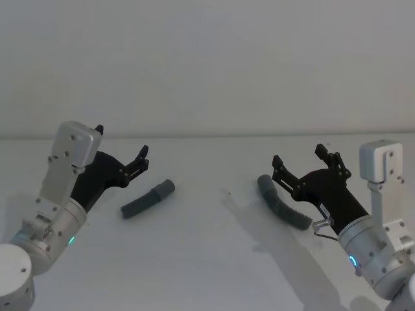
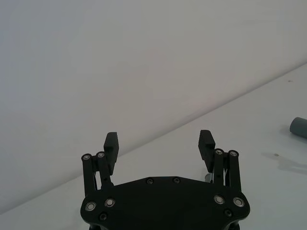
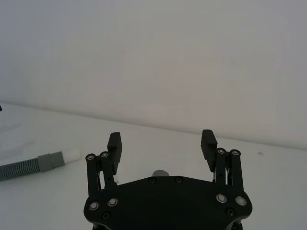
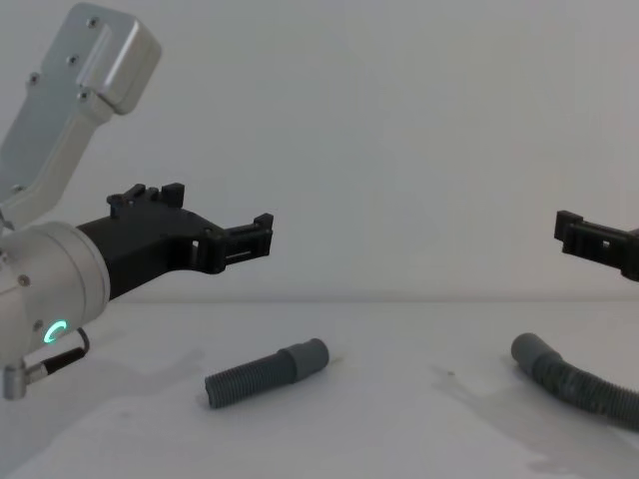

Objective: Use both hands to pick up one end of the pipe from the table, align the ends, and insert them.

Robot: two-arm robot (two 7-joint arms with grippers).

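Plainly, a white matte table (image 1: 214, 265) runs back to a pale grey wall (image 1: 207, 65). At left, the left gripper (image 1: 122, 142) hovers spread wide and empty, just beside the short straight hose (image 1: 148, 199) lying flat. The curved hose (image 1: 283, 203) lies well apart to the right, its near end in view beside the right gripper (image 1: 299, 155) — likewise wide, holding nothing.

Head view downward, chest view level, both on the short hose (image 1: 148, 199)
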